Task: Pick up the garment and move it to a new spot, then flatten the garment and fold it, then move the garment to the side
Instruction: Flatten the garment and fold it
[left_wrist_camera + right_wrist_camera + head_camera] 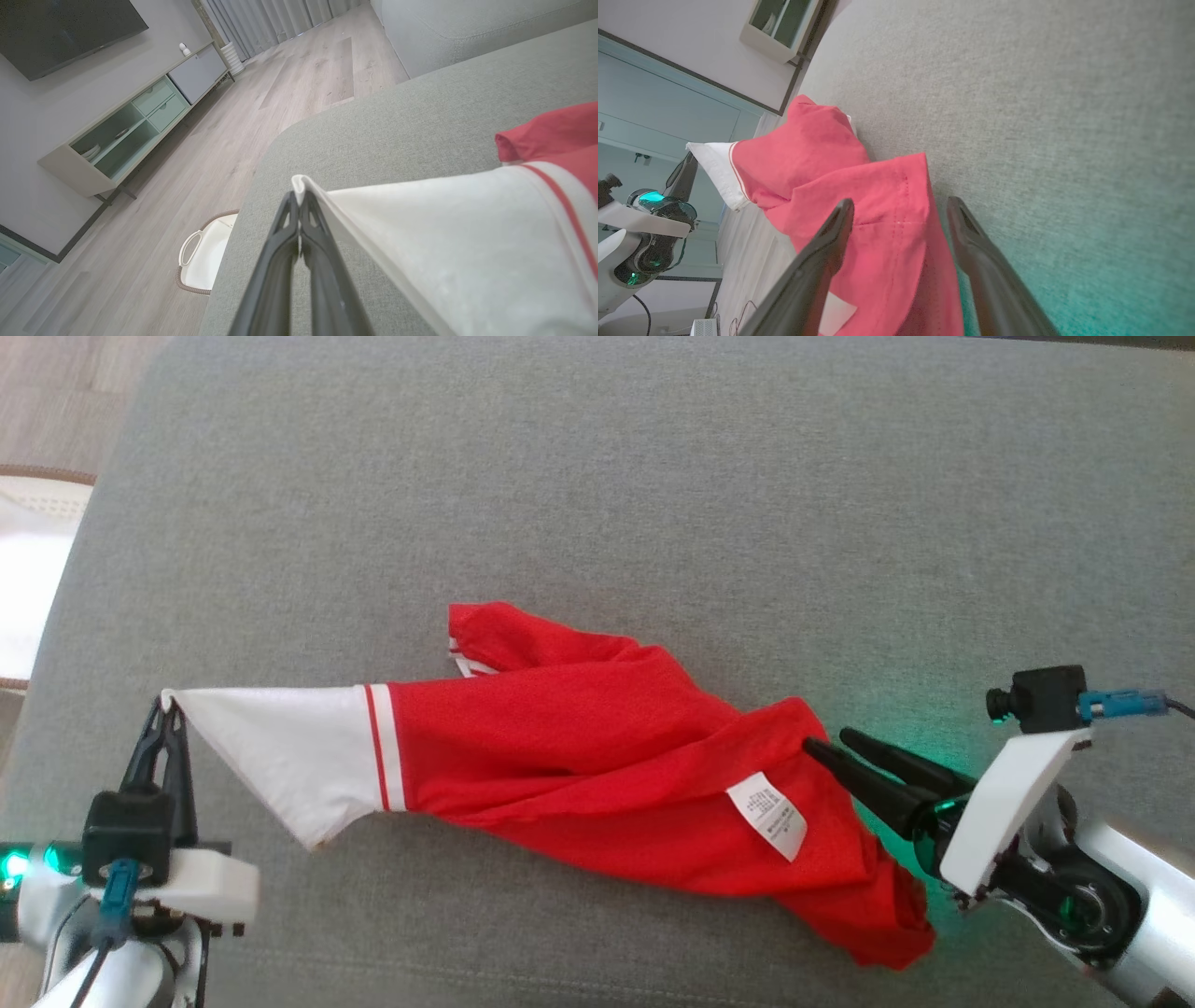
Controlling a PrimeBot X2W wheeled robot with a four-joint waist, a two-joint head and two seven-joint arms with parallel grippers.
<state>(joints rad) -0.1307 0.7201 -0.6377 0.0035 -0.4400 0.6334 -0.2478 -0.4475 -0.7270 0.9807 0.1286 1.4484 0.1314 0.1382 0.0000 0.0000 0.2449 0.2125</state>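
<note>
Looks like the flatten step: left hand (168,705) pinched shut on the white corner of the garment (597,747), near the sofa (653,476) left edge. Right hand (826,738) is wide open, straddling the red hem and holding nothing; next it needs to close there and pull taut

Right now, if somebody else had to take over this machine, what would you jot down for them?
Left end effector: shut on the white corner of the red and white mesh fabric garment, with the cloth stretched towards it.
Right end effector: open, with the garment's red hem between its fingers, not gripping.
Garment: bunched and twisted on the grey woven cushion, white care label showing.
Done: one corner is grasped.
Left: probably close on the red end, then spread it flat, fold it and move it aside.
</note>
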